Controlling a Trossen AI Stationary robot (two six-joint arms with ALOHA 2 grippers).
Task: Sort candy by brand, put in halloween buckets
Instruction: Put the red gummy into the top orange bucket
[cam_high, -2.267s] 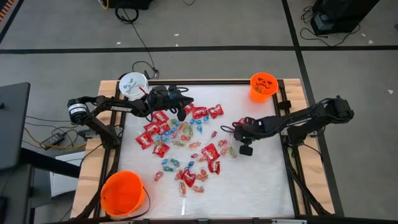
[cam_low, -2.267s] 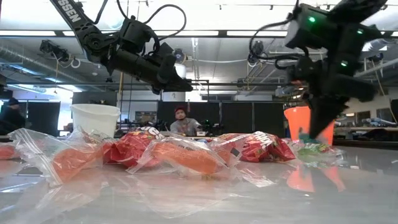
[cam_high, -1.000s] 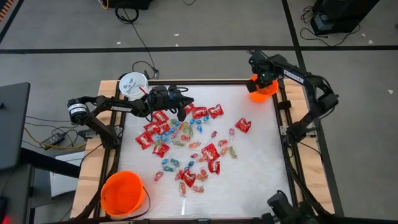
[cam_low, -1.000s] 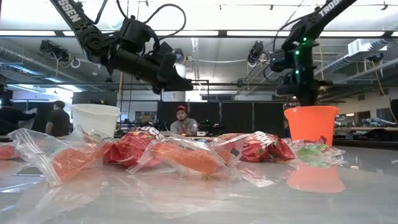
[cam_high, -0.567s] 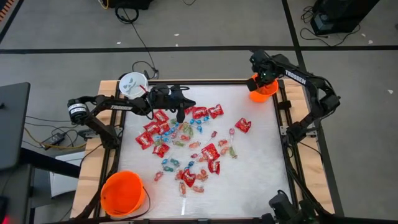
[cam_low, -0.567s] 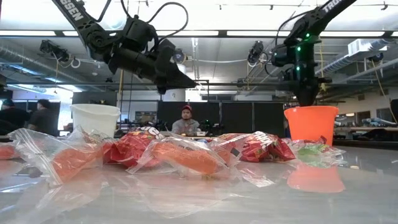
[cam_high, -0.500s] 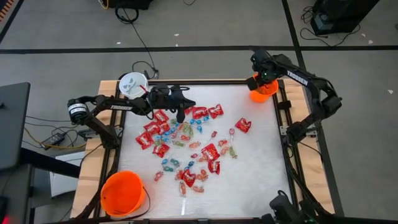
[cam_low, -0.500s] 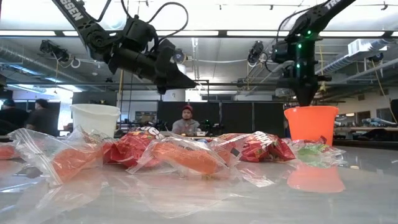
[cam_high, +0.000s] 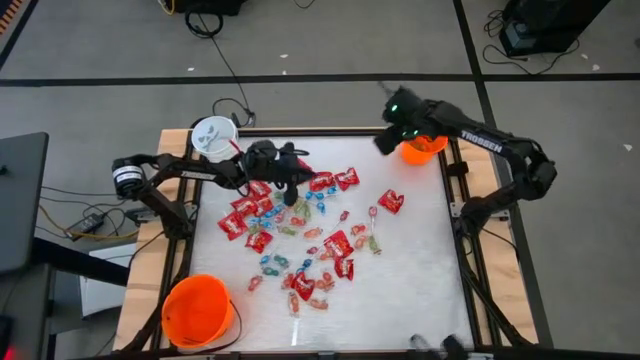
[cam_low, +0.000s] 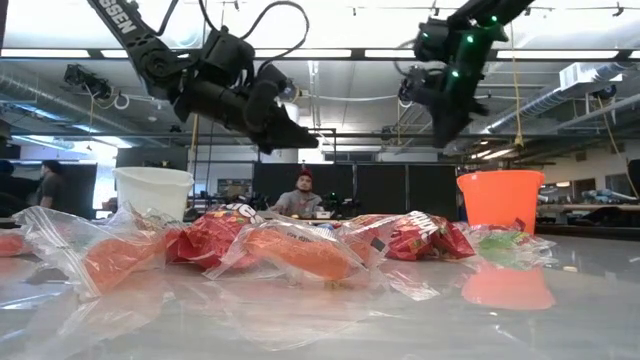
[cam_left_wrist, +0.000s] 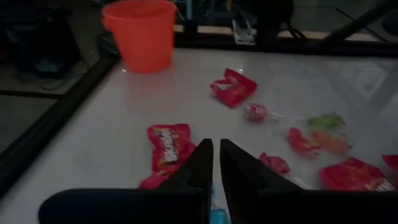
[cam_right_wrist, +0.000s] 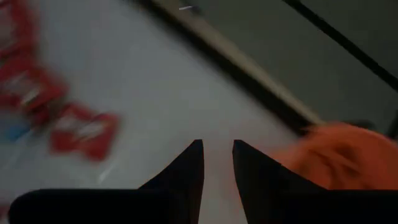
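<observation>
From above, we see our right gripper (cam_high: 388, 142) swung off the small orange bucket (cam_high: 426, 140), back toward the candy (cam_high: 300, 235) mid-table. Low down, our left gripper (cam_low: 296, 138) hovers over the pile. Wrist views: right fingers (cam_right_wrist: 186, 168) slightly parted, empty; left pressed nearly together, empty. Delivery looks done.

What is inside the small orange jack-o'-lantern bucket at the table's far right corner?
The small orange bucket shows only its orange inside in the high view; the right arm covers part of its mouth. Any candy in it cannot be seen.
</observation>
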